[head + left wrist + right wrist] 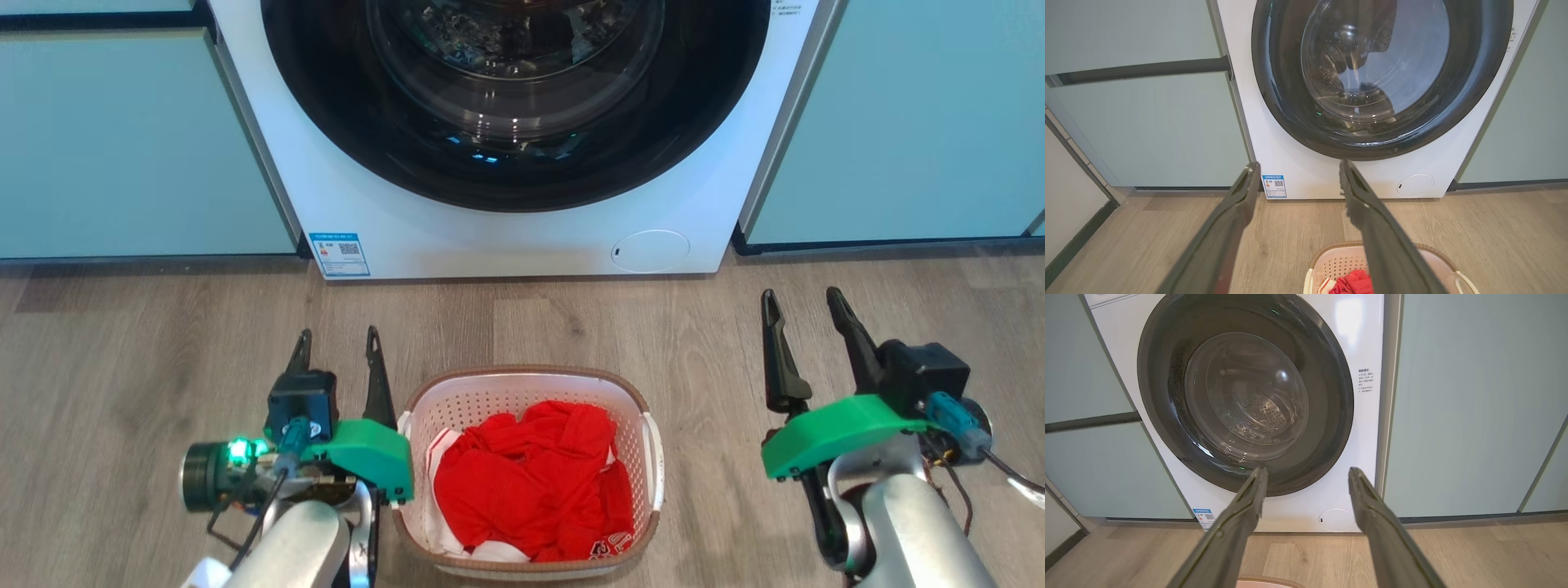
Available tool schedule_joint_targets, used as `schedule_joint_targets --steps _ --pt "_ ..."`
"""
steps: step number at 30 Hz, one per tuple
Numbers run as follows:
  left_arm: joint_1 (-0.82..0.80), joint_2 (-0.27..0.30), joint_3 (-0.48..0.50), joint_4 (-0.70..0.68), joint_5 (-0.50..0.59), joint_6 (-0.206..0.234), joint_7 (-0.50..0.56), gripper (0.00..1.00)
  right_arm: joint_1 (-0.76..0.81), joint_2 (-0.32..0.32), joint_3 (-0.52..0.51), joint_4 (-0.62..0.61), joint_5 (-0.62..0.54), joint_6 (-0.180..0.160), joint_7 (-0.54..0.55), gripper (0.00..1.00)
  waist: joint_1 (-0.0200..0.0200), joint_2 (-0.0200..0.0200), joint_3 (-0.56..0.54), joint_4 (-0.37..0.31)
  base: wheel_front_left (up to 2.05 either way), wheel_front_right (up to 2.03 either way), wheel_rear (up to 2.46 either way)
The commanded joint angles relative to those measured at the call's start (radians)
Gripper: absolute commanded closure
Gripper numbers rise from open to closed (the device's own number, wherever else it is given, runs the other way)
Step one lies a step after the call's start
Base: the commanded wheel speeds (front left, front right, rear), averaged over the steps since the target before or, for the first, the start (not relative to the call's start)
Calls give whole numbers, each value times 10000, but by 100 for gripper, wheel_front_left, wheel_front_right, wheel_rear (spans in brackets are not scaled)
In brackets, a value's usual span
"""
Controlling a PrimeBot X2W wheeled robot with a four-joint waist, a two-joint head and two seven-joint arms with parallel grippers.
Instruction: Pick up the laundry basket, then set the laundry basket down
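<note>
1. The laundry basket stands on the wooden floor in front of the washing machine, between the two arms. Red clothes are heaped inside it, and nothing grips it yet.
2. The step in hand looks like the reach. Each gripper should probably drop to a white side handle and close evenly, so the lift stays level.
3. The left gripper hovers just beside the basket's left wall, jaws wide, fingers pointing at the washing machine.
4. The right gripper hangs well apart from the basket's right side, jaws also wide and empty. It has further to travel.
</note>
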Motion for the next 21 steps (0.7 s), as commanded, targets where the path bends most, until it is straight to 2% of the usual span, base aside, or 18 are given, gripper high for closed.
schedule_joint_targets --steps 1,6,11,16,21 --pt "-690 47 357 -465 216 -71 -197 0 -620 26 199 -390 -460 19 -203 0 0 0 12 7 0 0 0" --pt "-708 -160 824 -854 557 -92 -313 0 -666 39 188 -628 -1005 20 -319 0 0 0 34 37 0 0 0" --pt "-569 -386 1342 -1532 1336 -31 -460 0 -658 59 168 -855 -1598 21 -466 0 0 0 44 61 0 0 0" --pt "-244 -554 1446 -1786 2018 -338 -606 0 -555 75 155 -918 -2131 22 -613 0 0 0 42 86 0 0 0" --pt "45 -913 1823 -1767 2271 -842 -753 0 -475 81 49 -813 -2472 23 -760 0 0 0 65 130 0 0 0"
